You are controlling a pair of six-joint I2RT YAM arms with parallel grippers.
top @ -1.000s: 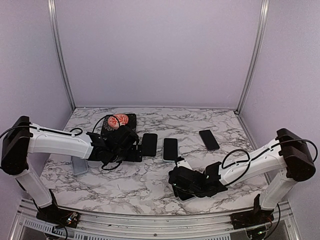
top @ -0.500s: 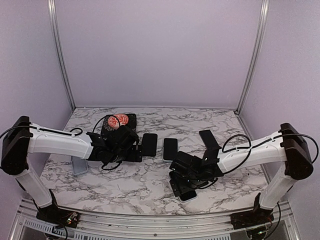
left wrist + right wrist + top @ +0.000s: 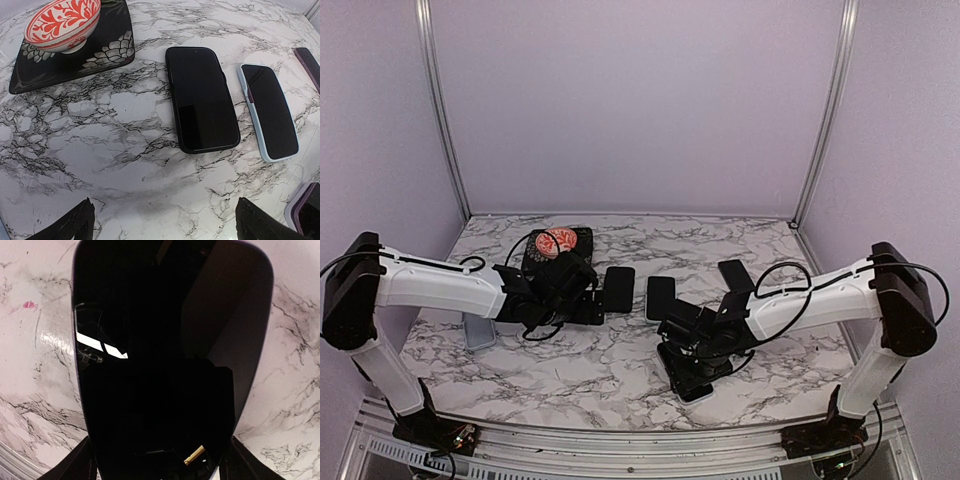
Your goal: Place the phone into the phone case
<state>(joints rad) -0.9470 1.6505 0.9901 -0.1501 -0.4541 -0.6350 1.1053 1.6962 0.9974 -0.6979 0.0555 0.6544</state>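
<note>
Moved toward the near edge, right fingers (image 3: 82, 462) flank the phone (image 3: 165, 365).

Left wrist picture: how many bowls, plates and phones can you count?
Bowl: 1
Black plate: 1
Whole phones: 2, the black phone and the phone in a pale case
Dark slabs cut off by the right edge: 2, the upper slab and the lower slab
Total: 6
</note>
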